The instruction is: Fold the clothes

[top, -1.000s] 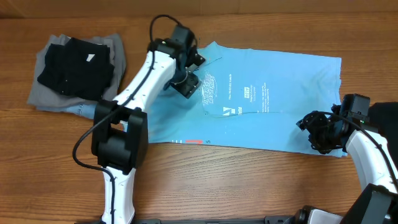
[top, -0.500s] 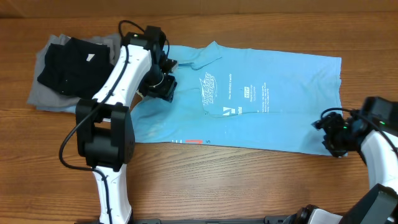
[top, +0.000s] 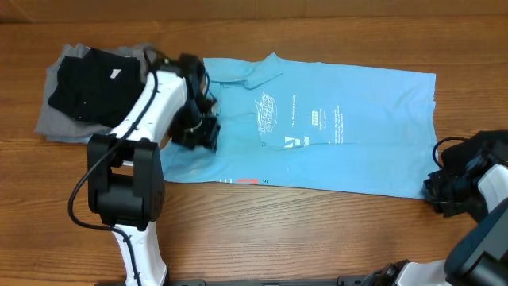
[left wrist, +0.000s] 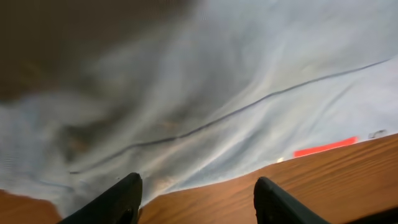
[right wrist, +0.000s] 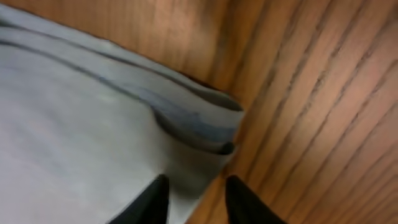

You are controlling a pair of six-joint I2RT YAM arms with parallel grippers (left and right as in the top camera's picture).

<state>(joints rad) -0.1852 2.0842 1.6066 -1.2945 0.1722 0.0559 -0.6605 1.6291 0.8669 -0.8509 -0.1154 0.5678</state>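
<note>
- Soft sky-blue shirt (top: 341,127) lies flat on wood-grain table (top: 317,238).
- Left gripper (left wrist: 196,199) gapes empty over its hem.
- Right gripper (right wrist: 196,199), jaws close-set, at a corner; grip unclear in blur.
- Black-on-grey stack (top: 87,91) beside.

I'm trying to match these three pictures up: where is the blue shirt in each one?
Overhead: the blue shirt lies spread flat across the middle.
Left wrist: the blue shirt fills the upper part.
Right wrist: the blue shirt covers the left side, corner showing.
Shared landmark: the wooden table bordering the shirt's edge.
</note>
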